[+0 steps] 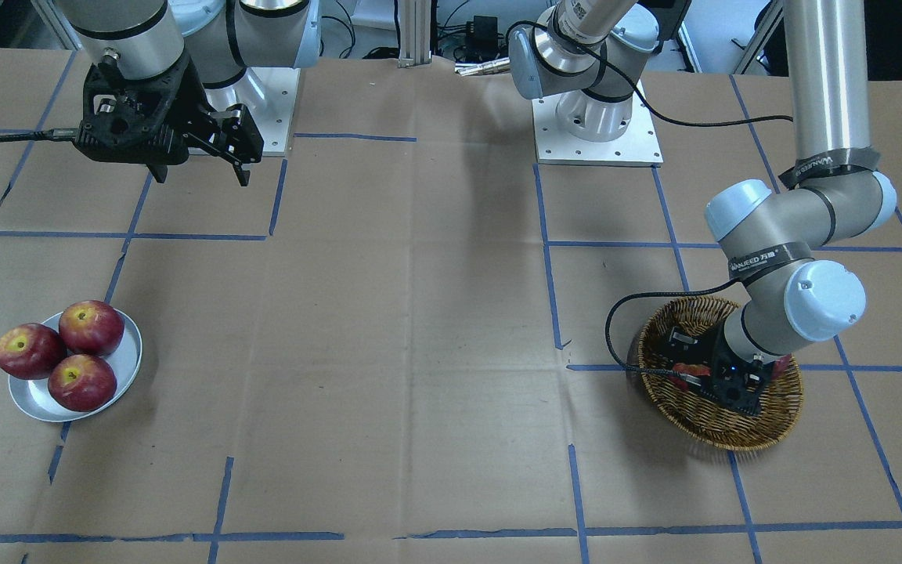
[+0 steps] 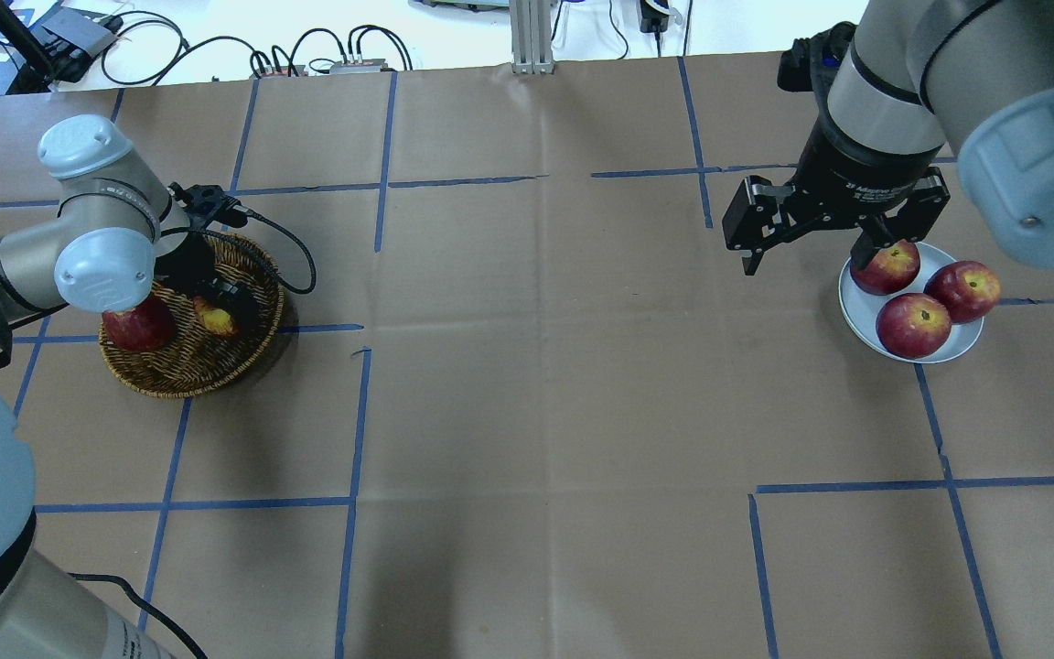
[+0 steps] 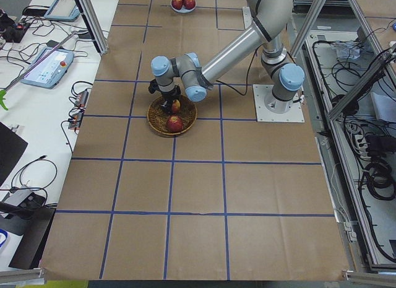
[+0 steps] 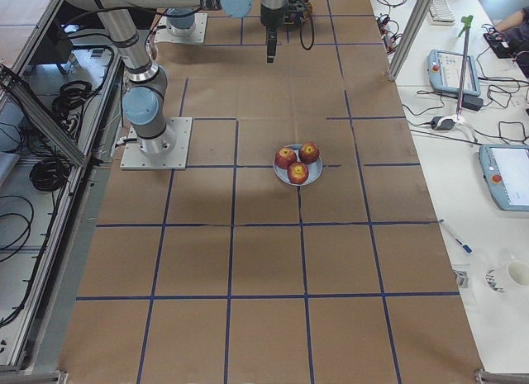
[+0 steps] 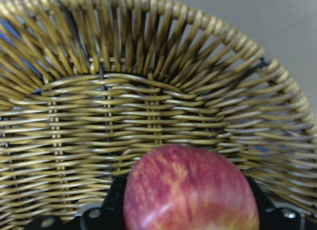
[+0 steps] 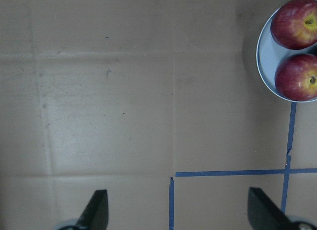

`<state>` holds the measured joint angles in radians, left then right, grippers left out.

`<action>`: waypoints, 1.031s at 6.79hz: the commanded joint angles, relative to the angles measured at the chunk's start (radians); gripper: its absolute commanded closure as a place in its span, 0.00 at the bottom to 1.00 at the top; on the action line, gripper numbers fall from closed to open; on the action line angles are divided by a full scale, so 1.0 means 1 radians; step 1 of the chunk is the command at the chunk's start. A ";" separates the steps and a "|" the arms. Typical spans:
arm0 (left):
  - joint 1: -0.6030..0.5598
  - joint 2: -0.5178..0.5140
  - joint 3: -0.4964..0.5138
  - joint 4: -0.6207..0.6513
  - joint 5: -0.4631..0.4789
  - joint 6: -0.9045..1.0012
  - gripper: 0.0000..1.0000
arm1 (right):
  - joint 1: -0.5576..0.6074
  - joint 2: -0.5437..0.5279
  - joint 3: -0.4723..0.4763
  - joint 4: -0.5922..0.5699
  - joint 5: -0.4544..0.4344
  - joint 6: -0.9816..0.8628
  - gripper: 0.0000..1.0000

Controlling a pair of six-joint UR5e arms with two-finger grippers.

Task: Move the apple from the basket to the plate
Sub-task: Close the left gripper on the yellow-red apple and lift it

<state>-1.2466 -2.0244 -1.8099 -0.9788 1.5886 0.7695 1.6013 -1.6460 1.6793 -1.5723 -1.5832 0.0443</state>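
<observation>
Left gripper (image 2: pixel 223 309) is down inside the basket (image 2: pixel 188 366), which sits on the robot's left side of the table (image 2: pixel 527 366). Its claw is closing around the apple (image 2: pixel 214 320); in the left wrist view the black fingers (image 5: pixel 115 200) are on both sides of the streaky red-orange skin, with wicker weave just behind. The apple is within the basket rim, near the side toward the table's middle. A dark red apple (image 2: pixel 136 328) lies beside it in the basket, partly hidden under the left arm's wrist joint. Right gripper (image 2: pixel 804 264) hangs above the brown paper just beside the plate (image 2: pixel 852 297), claw spread wide with nothing between the fingers. The plate is well apart from the basket, on the robot's right side, and carries three dark red apples (image 2: pixel 913 325) touching one another. Blue tape (image 2: pixel 353 421) lines cross the table.
</observation>
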 commanded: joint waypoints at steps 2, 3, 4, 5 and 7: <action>-0.086 0.079 0.024 -0.001 -0.054 -0.161 0.53 | 0.000 0.000 0.000 0.000 0.000 0.000 0.00; -0.193 0.120 0.026 -0.006 -0.050 -0.332 0.53 | 0.000 0.000 0.000 0.000 -0.001 -0.001 0.00; -0.294 0.125 0.026 -0.006 -0.050 -0.519 0.53 | -0.001 0.000 -0.001 0.000 0.000 -0.001 0.00; -0.383 0.118 0.026 0.000 -0.052 -0.712 0.54 | 0.000 0.000 0.000 0.000 0.000 0.000 0.00; -0.549 0.077 0.027 0.049 -0.048 -0.946 0.54 | 0.000 0.000 -0.001 0.000 0.000 -0.001 0.00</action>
<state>-1.6985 -1.9225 -1.7830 -0.9646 1.5393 -0.0335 1.6013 -1.6460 1.6787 -1.5730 -1.5831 0.0440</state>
